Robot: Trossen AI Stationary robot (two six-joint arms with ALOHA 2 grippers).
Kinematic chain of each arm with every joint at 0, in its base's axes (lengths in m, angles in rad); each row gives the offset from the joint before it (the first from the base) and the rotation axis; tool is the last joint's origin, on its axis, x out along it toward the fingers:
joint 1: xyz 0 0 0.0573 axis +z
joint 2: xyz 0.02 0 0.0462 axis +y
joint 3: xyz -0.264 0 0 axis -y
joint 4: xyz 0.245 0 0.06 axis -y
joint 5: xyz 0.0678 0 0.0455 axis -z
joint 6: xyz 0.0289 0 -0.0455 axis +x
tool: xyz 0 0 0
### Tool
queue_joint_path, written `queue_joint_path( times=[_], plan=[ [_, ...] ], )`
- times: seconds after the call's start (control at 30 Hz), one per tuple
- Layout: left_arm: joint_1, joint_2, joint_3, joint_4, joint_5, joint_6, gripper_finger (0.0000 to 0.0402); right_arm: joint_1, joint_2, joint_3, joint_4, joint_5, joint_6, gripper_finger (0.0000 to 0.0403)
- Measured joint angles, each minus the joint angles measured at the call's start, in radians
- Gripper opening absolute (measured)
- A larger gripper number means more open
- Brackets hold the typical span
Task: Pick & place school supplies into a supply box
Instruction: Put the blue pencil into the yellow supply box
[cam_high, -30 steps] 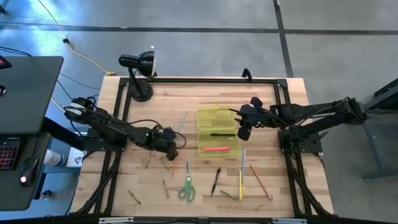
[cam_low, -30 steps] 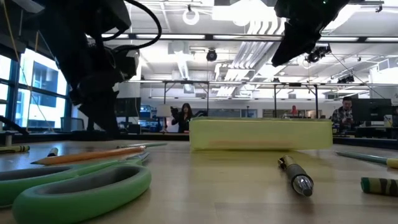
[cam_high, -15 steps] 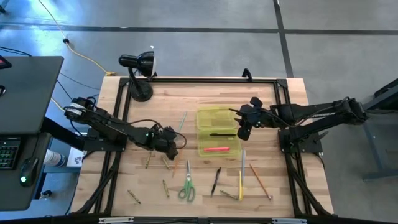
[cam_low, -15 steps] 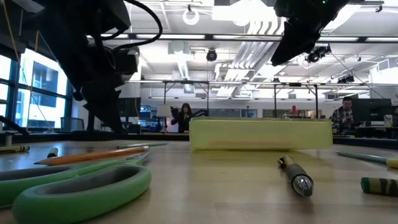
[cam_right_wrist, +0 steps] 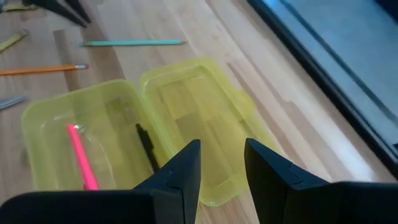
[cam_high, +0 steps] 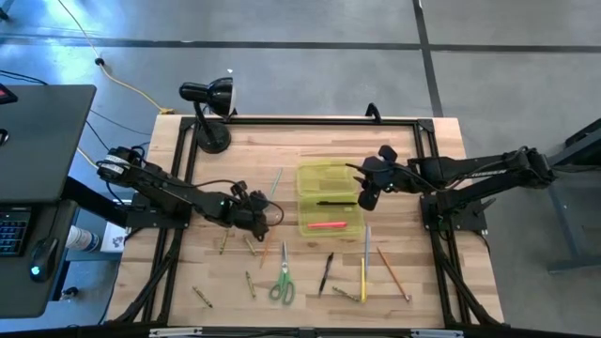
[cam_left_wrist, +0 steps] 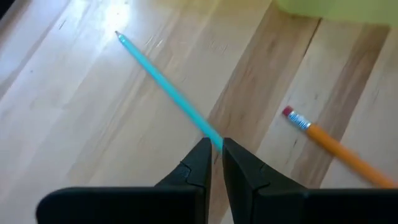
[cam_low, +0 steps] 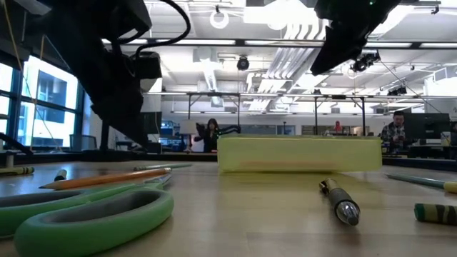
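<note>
The yellow-green supply box (cam_high: 329,199) lies open mid-table with its lid (cam_right_wrist: 199,112) folded back. A pink marker (cam_right_wrist: 81,155) and a black pen (cam_right_wrist: 147,146) lie in its base. My right gripper (cam_right_wrist: 222,158) is open and hovers above the box's right side (cam_high: 366,195). My left gripper (cam_left_wrist: 216,149) (cam_high: 260,214) is slightly open and low over the table, left of the box. Its tips are at the near end of a teal pencil (cam_left_wrist: 165,84) lying flat. An orange pencil (cam_left_wrist: 333,144) lies beside it. Green scissors (cam_high: 282,284), pens and pencils (cam_high: 364,268) lie nearer the near edge. My left gripper comes slanting down with its slightly open fingertips (cam_left_wrist: 204,152) at the teal pencil's near end (cam_left_wrist: 211,135). The pencil lies flat on the table. Whether the tips touch it, I cannot tell.
A black desk lamp (cam_high: 208,105) stands at the far left corner. Small brassy bits (cam_high: 250,282) lie scattered on the near left. A black frame rail (cam_high: 310,120) runs along the far edge. People sit in the room beyond the table (cam_low: 213,134).
My left gripper has moved a little up and toward the table's far edge, toward the teal pencil and the box. Its fingers stay slightly open. The pencil and the box have not moved.
</note>
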Motion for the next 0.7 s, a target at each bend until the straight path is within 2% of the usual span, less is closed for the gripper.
queue_joint_path(
  times=[0.3, 0.4, 0.5, 0.7],
  plan=[
    [0.014, 0.000, 0.000, 0.021, 0.135, -0.110, 0.0080, 0.000, 0.000, 0.000, 0.001, 0.161, 0.002, 0.0103],
    [0.013, 0.000, 0.000, 0.021, 0.132, -0.121, 0.0109, 0.000, 0.000, 0.000, 0.003, 0.181, 0.003, 0.0103],
    [0.013, 0.000, 0.000, 0.021, 0.081, -0.140, 0.0151, 0.000, 0.000, 0.000, 0.000, 0.177, 0.000, 0.0103],
    [0.013, 0.000, 0.000, 0.020, 0.055, -0.324, 0.0217, 0.000, 0.000, 0.000, 0.001, 0.169, -0.017, 0.0103]
  ],
)
